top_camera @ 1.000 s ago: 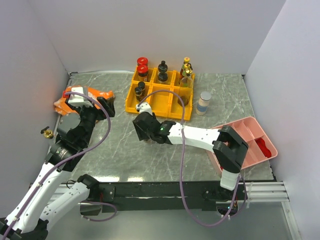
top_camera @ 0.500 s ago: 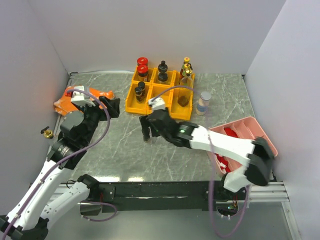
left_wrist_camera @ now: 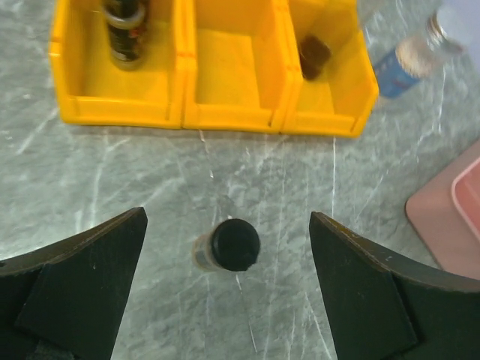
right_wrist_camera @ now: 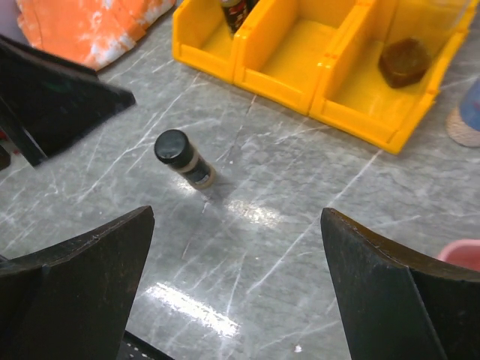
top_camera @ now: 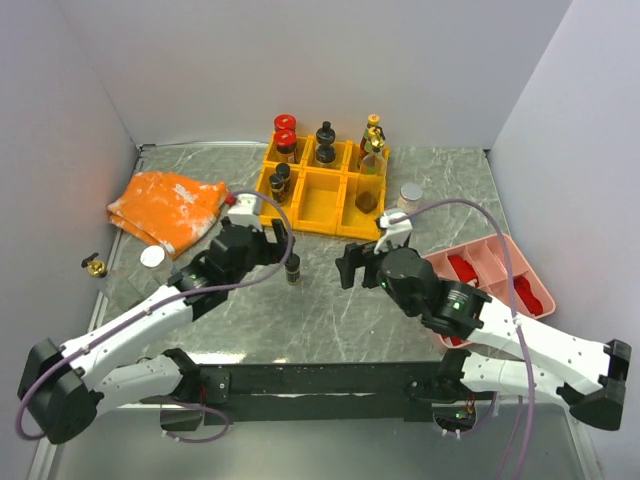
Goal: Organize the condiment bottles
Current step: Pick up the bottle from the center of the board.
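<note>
Pulls right end effector (right_wrist_camera: 238,225) back toward centre-right, jaws now spread wide and empty; swings left end effector (left_wrist_camera: 225,214) in from the left edge, equally wide.
Leaves black-capped bottle (top_camera: 292,268) upright on the worktop (top_camera: 320,310) at frame centre, untouched between the left fingers, below the yellow bins (top_camera: 322,200). Reads as a handover spot: set down within the left arm's reach, probably bound for the empty middle compartment.
</note>
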